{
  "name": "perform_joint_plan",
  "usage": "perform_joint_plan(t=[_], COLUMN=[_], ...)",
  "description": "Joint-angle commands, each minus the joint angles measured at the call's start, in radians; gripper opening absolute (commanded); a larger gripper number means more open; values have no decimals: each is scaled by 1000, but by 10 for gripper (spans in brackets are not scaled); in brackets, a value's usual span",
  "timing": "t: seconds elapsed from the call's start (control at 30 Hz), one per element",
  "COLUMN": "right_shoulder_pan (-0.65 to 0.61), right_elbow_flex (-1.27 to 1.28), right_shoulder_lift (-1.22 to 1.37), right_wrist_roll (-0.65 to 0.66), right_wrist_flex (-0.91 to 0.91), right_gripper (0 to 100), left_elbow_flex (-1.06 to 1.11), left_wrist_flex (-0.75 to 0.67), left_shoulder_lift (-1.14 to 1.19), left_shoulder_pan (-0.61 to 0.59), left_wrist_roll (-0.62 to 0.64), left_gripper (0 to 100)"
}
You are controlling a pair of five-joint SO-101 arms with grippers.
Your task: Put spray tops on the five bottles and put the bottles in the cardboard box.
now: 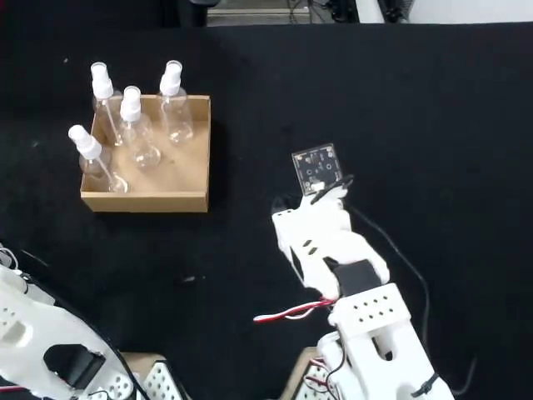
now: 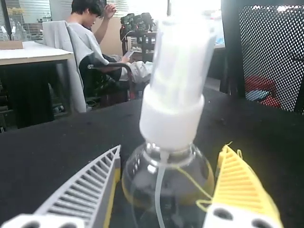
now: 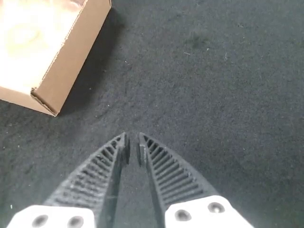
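Cloth (image 1: 416, 125), black and matte, spread under everything. A brown open-topped cardboard box (image 1: 146, 202) sat on it, and four clear plastic bottles (image 1: 136, 125) with white spray tops (image 1: 131, 100) stood upright inside. The white right arm (image 1: 333, 250) lay well apart from the box. The right gripper (image 3: 132, 142) hung over bare cloth near one box corner, its ribbed fingers pressed nearly together on nothing. The left gripper (image 2: 171, 149) pinched a fifth bottle (image 2: 166, 178), clear and round-shouldered, upright with its white spray top (image 2: 176, 95) fitted. Its place relative to the box could not be told. Beyond the cloth's far edge stood a pale desk (image 2: 33, 52) and a black mesh chair back (image 2: 270, 52).
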Motion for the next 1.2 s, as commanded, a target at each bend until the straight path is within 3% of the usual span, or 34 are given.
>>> perform_joint_plan(t=[0.0,0.23,0.5,1.17], right_shoulder_pan=[-8,-8,-8,-8], right_elbow_flex=[-5,-5,-5,-5], right_shoulder_lift=[-19,-19,-19,-19], right_wrist_roll=[11,11,11,11], right_wrist_flex=[-21,-21,-21,-21], right_gripper=[11,11,11,11], left_elbow_flex=[-15,19,-19,2], left_wrist_flex=[-69,-61,81,83], left_shoulder_lift=[-94,-124,-127,-126], left_shoulder_pan=[-10,4,-7,4], left_wrist_roll=[-2,-2,-2,-2], left_gripper=[299,300,300,296])
